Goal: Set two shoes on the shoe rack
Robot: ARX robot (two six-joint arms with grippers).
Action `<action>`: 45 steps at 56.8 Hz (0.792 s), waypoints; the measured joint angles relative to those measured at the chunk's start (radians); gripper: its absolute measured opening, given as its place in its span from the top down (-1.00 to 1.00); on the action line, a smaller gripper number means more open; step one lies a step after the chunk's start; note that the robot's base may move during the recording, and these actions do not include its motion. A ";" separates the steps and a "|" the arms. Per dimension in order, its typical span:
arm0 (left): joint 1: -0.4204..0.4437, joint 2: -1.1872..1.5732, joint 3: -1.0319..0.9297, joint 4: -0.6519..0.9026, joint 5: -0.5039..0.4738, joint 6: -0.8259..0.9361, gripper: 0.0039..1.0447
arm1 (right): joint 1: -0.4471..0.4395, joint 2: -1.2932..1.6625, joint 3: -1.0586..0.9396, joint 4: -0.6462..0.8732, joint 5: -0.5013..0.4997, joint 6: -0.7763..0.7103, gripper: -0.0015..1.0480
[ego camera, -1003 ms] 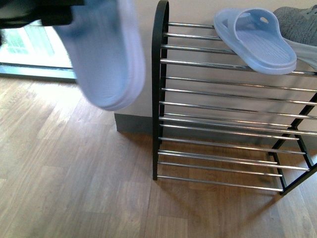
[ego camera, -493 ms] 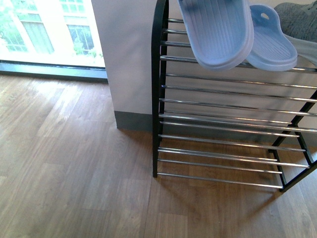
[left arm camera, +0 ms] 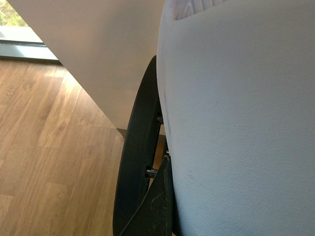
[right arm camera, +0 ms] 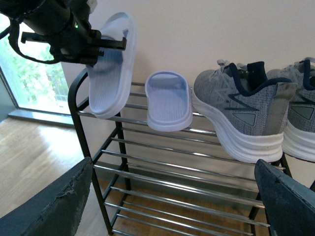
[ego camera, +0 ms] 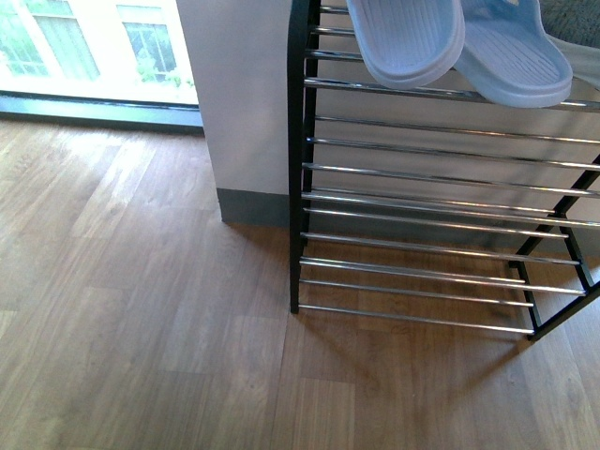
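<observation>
While pincer-held point(right arm camera: 106, 44), slipper point(right arm camera: 110, 69) above shoe rack point(right arm camera: 167, 162)

Daylight floods in from the overexposed window point(ego camera: 94, 47), the rack point(ego camera: 298, 187) casts soft floor shadows, and frames stay sharp.

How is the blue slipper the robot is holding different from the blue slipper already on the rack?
The held slipper hangs nearly upright, footbed showing, in the left gripper; the other slipper lies flat on the shoe rack, strap side up. The held one hangs at the rack's end, the other beside a grey sneaker. Both are pale blue slides.
</observation>
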 joint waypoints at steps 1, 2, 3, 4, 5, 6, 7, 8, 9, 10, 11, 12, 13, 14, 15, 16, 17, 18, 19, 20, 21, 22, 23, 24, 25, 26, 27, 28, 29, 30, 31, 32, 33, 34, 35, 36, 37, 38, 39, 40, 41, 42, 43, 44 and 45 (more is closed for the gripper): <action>0.002 0.007 0.008 -0.006 0.000 0.001 0.97 | 0.000 0.000 0.000 0.000 0.000 0.000 -0.82; 0.005 0.013 0.016 -0.012 -0.002 0.001 0.97 | 0.000 0.000 0.000 0.000 0.000 0.000 -0.82; 0.008 0.026 0.030 -0.020 0.000 0.001 0.97 | 0.000 0.000 0.000 0.000 0.000 0.000 -0.82; 0.011 0.033 0.040 -0.027 0.002 0.001 0.97 | 0.000 0.000 0.000 0.000 0.000 0.000 -0.82; 0.013 0.044 0.052 -0.034 0.005 0.000 0.97 | 0.000 0.000 0.000 0.000 0.000 0.000 -0.82; 0.015 0.052 0.062 -0.041 0.005 0.000 0.97 | 0.000 0.000 0.000 0.000 0.000 0.000 -0.82; 0.018 0.068 0.082 -0.054 0.004 0.000 0.97 | 0.000 0.000 0.000 0.000 0.000 0.000 -0.82; 0.020 0.079 0.096 -0.061 0.005 0.001 0.97 | 0.000 0.000 0.000 0.000 0.000 0.000 -0.82; 0.020 0.089 0.111 -0.068 0.003 0.000 0.97 | 0.000 0.000 0.000 0.000 0.000 0.000 -0.82; 0.020 0.097 0.127 -0.077 -0.001 0.001 0.97 | 0.000 0.000 0.000 0.000 0.000 0.000 -0.82; 0.019 0.110 0.152 -0.094 -0.006 0.002 0.97 | 0.000 0.000 0.000 0.000 0.000 0.000 -0.82; 0.018 0.118 0.168 -0.107 -0.011 0.002 0.97 | 0.000 0.000 0.000 0.000 0.000 0.000 -0.82; 0.018 0.127 0.185 -0.119 -0.015 0.003 0.97 | 0.000 0.000 0.000 0.000 0.000 0.000 -0.82; 0.017 0.142 0.210 -0.139 -0.021 0.003 0.97 | 0.000 0.000 0.000 0.000 0.000 0.000 -0.82; 0.016 0.151 0.227 -0.152 -0.023 0.003 0.97 | 0.000 0.000 0.000 0.000 0.000 0.000 -0.82; 0.016 0.162 0.246 -0.164 -0.027 0.004 0.97 | 0.000 0.000 0.000 0.000 0.000 0.000 -0.82; 0.016 0.174 0.263 -0.175 -0.031 0.005 0.97 | 0.000 0.000 0.000 0.000 0.000 0.000 -0.82; 0.016 0.192 0.294 -0.193 -0.033 0.007 0.97 | 0.000 0.000 0.000 0.000 0.000 0.000 -0.82; 0.015 0.204 0.316 -0.207 -0.033 0.007 0.97 | 0.000 0.000 0.000 0.000 0.000 0.000 -0.82; 0.015 0.217 0.339 -0.220 -0.033 0.007 0.97 | 0.000 0.000 0.000 0.000 0.000 0.000 -0.82; 0.015 0.237 0.373 -0.239 -0.033 0.007 0.97 | 0.000 0.000 0.000 0.000 0.000 0.000 -0.82; 0.015 0.250 0.398 -0.252 -0.034 0.008 0.97 | 0.000 0.000 0.000 0.000 0.000 0.000 -0.82; 0.015 0.263 0.421 -0.264 -0.037 0.008 0.97 | 0.000 0.000 0.000 0.000 0.000 0.000 -0.82; 0.016 0.277 0.445 -0.279 -0.039 0.007 0.97 | 0.000 0.000 0.000 0.000 0.000 0.000 -0.82; 0.016 0.300 0.486 -0.303 -0.039 0.008 0.97 | 0.000 0.000 0.000 0.000 0.000 0.000 -0.82; 0.016 0.307 0.499 -0.311 -0.040 0.008 0.97 | 0.000 0.000 0.000 0.000 0.000 0.000 -0.82; 0.016 0.324 0.528 -0.327 -0.041 0.008 0.97 | 0.000 0.000 0.000 0.000 0.000 0.000 -0.82; 0.016 0.334 0.547 -0.339 -0.042 0.009 0.97 | 0.000 0.000 0.000 0.000 0.000 0.000 -0.82; 0.016 0.350 0.578 -0.358 -0.044 0.011 0.97 | 0.000 0.000 0.000 0.000 0.000 0.000 -0.82; 0.016 0.350 0.578 -0.358 -0.044 0.011 0.97 | 0.000 0.000 0.000 0.000 0.000 0.000 -0.82; 0.016 0.362 0.600 -0.371 -0.045 0.011 0.97 | 0.000 0.000 0.000 0.000 0.000 0.000 -0.82; 0.016 0.372 0.616 -0.381 -0.048 0.011 0.97 | 0.000 0.000 0.000 0.000 0.000 0.000 -0.82; 0.016 0.380 0.632 -0.390 -0.047 0.011 0.97 | 0.000 0.000 0.000 0.000 0.000 0.000 -0.82; 0.016 0.391 0.650 -0.401 -0.047 0.011 0.97 | 0.000 0.000 0.000 0.000 0.000 0.000 -0.82; 0.016 0.399 0.667 -0.409 -0.047 0.011 0.97 | 0.000 0.000 0.000 0.000 0.000 0.000 -0.82; 0.016 0.406 0.680 -0.416 -0.047 0.011 0.97 | 0.000 0.000 0.000 0.000 0.000 0.000 -0.82; 0.016 0.412 0.691 -0.423 -0.046 0.010 0.97 | 0.000 0.000 0.000 0.000 0.000 0.000 -0.82; 0.017 0.420 0.708 -0.433 -0.047 0.010 0.97 | 0.000 0.000 0.000 0.000 0.000 0.000 -0.82; 0.017 0.420 0.708 -0.433 -0.047 0.010 0.97 | 0.000 0.000 0.000 0.000 0.000 0.000 -0.82; 0.018 0.427 0.721 -0.440 -0.048 0.011 0.97 | 0.000 0.000 0.000 0.000 0.000 0.000 -0.82; 0.018 0.433 0.732 -0.445 -0.048 0.011 0.97 | 0.000 0.000 0.000 0.000 0.000 0.000 -0.82; 0.018 0.436 0.742 -0.451 -0.049 0.011 0.97 | 0.000 0.000 0.000 0.000 0.000 0.000 -0.82; 0.018 0.439 0.747 -0.454 -0.049 0.012 0.97 | 0.000 0.000 0.000 0.000 0.000 0.000 -0.82; 0.018 0.441 0.754 -0.458 -0.049 0.012 0.97 | 0.000 0.000 0.000 0.000 0.000 0.000 -0.82; 0.018 0.443 0.759 -0.461 -0.050 0.014 0.97 | 0.000 0.000 0.000 0.000 0.000 0.000 -0.82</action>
